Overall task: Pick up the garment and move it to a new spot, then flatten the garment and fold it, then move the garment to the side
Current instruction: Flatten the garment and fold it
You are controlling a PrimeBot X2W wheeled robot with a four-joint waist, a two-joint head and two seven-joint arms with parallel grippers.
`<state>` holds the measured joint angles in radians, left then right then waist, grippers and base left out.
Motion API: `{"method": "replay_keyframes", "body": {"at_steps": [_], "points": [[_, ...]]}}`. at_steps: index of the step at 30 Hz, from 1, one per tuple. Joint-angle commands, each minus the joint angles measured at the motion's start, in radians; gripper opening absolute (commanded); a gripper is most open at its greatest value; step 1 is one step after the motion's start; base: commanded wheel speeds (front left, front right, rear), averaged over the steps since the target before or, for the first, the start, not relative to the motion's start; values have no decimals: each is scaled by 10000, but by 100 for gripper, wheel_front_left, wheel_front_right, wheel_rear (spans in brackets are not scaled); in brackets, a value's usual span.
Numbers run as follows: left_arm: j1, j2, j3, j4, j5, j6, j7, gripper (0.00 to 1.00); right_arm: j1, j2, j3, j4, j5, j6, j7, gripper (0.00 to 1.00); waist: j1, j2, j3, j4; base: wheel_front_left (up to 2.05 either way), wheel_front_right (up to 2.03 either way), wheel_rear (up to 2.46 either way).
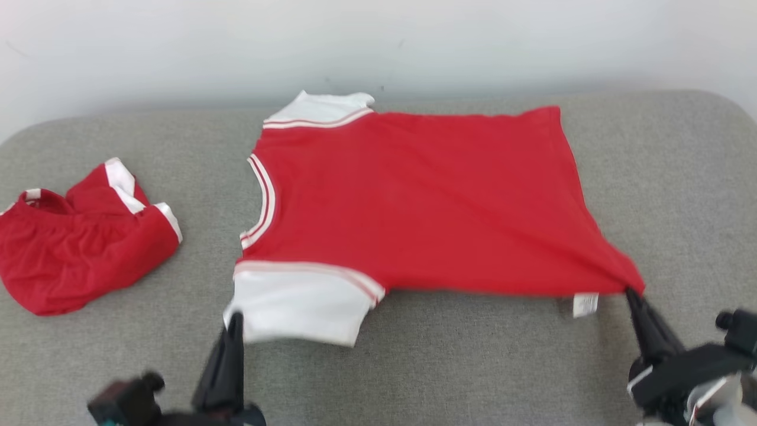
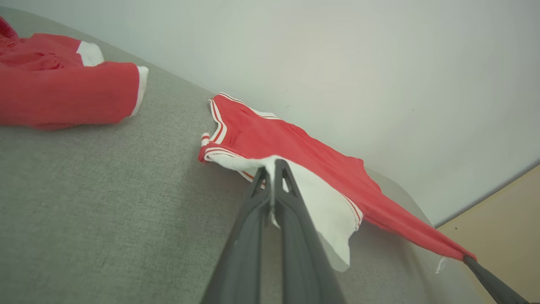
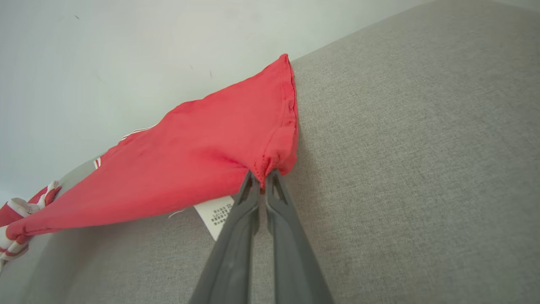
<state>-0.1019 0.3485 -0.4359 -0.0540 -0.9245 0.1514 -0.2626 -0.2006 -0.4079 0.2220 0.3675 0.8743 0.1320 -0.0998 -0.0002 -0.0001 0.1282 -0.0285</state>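
The garment (image 1: 414, 201) is a red T-shirt with white sleeves and striped trim, spread across the grey cushion with its collar toward the left. My left gripper (image 1: 234, 316) is shut on the edge of the near white sleeve (image 2: 320, 202), and the left wrist view shows the cloth pinched at its tip (image 2: 272, 169). My right gripper (image 1: 631, 291) is shut on the near hem corner of the garment (image 3: 236, 143), by the white care label (image 3: 216, 214); that corner is pulled taut and lifted off the cushion.
A second red piece of clothing with white trim (image 1: 77, 242) lies crumpled at the cushion's left end. The grey cushion (image 1: 473, 367) stretches bare in front and to the right. A pale wall (image 1: 378, 41) rises right behind it.
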Motion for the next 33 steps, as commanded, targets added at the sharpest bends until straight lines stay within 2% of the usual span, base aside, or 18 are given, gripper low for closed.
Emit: {"method": "replay_keyframes", "body": {"at_steps": [1,7,11,19,26,33], "points": [[239,-54,23,16,-27,-15,-33,0,166,64,-63,-74,-88,-27,38,0,2,1,-197,88,0,0,0],[1772,-658,-234,443,96,-278,-33,0,1832,506,-661,-720,-896,-27,472,0,2,1,-661,217,0,0,0],[2301,-866,-278,762,147,-364,-33,0,2767,837,-1181,-1015,-1361,-27,782,0,2,1,-931,337,0,0,0],[2990,-768,-311,909,-94,-504,162,0,4200,1300,-2315,-1812,-2323,-27,1690,0,2,1,-1238,410,0,0,0],[2368,-711,-453,1138,103,-662,322,0,4204,2028,-2677,-2142,-2863,-27,2240,0,2,1,-1161,335,0,0,0],[1142,-336,-491,1328,470,-864,749,0,3465,2287,-2694,-2122,-2712,-27,2593,0,2,1,-1099,138,0,0,0]]}}
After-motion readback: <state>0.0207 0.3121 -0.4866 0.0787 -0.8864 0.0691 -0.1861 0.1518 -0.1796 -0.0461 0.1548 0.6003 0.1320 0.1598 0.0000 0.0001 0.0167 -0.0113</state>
